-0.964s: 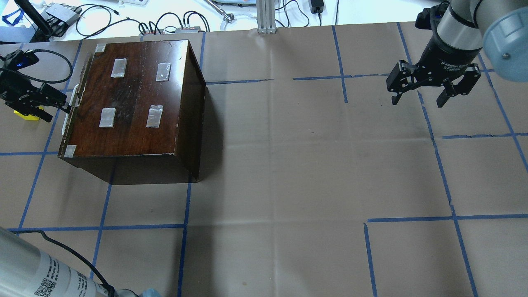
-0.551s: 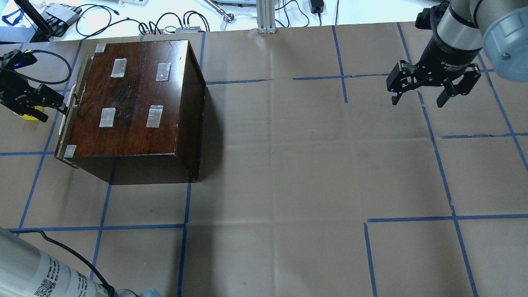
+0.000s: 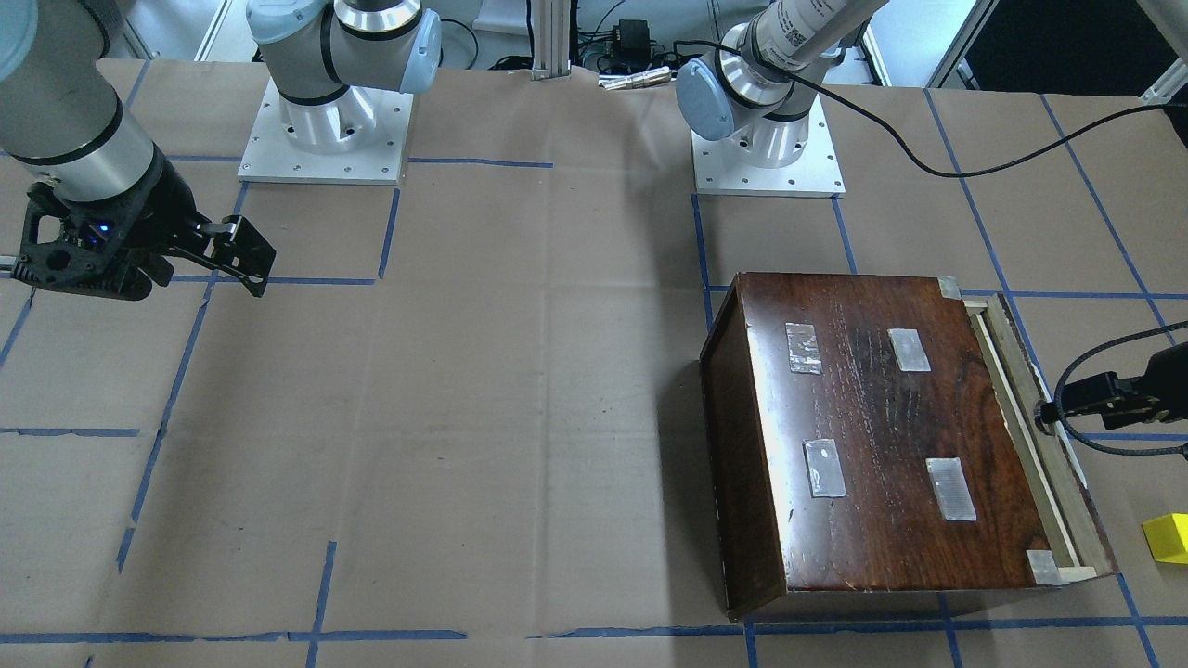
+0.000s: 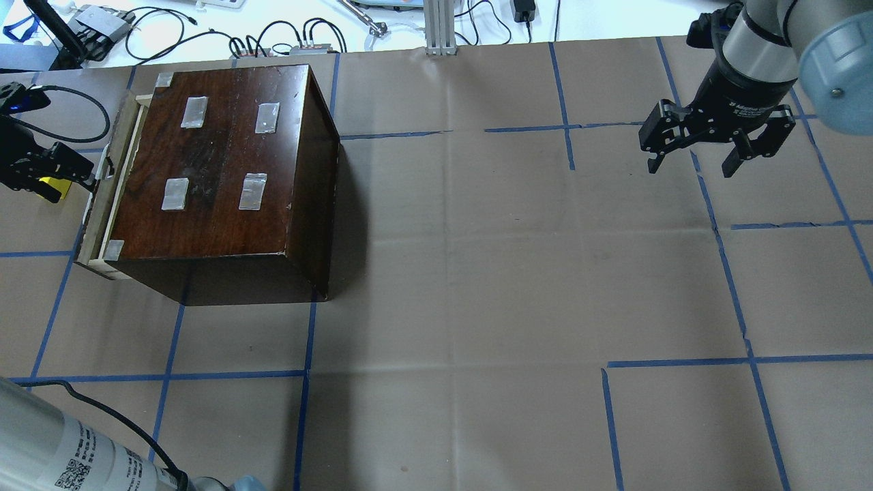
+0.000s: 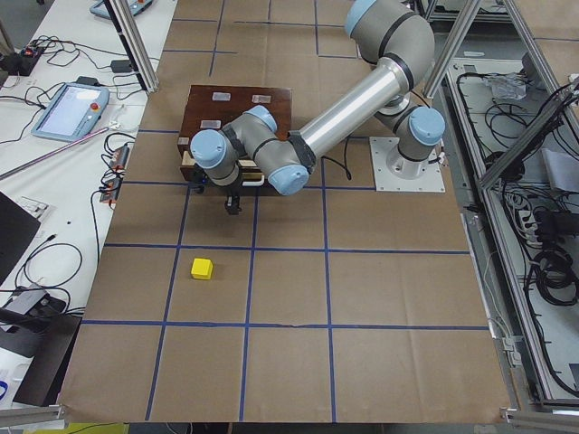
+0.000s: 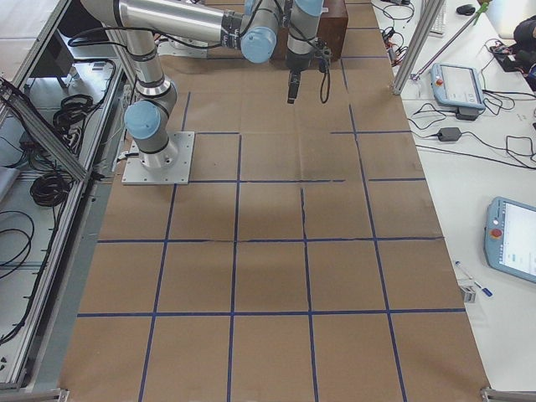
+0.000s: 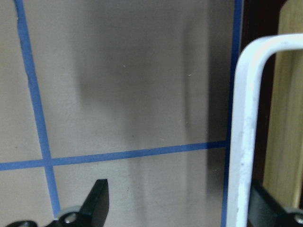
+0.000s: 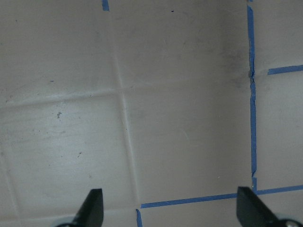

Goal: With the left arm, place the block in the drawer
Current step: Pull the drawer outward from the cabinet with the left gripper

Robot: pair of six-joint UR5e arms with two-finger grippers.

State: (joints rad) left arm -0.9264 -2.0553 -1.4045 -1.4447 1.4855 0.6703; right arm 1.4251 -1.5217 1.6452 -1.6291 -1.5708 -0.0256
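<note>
The drawer [image 4: 102, 204] of the dark-brown box [image 4: 218, 157] stands pulled out a little on the box's left side, showing a strip of pale wood; it also shows in the front view [image 3: 1039, 464]. My left gripper [image 4: 74, 183] is open. One finger is hooked behind the white handle [image 7: 246, 132], the other [image 7: 97, 198] is out over the paper. The yellow block [image 4: 53, 185] lies on the table just beyond the gripper, partly hidden by it, and shows clearly in the left side view [image 5: 202, 268]. My right gripper [image 4: 690, 167] hangs open and empty at the far right.
Brown paper with a grid of blue tape [image 4: 450, 273] covers the table. Cables and devices [image 4: 273, 41] lie along the far edge behind the box. The left arm's black cable [image 3: 974, 167] loops over the table near the box.
My left gripper has moved left with a finger behind the handle, and the drawer has slid out of the box. The right arm has not moved.
</note>
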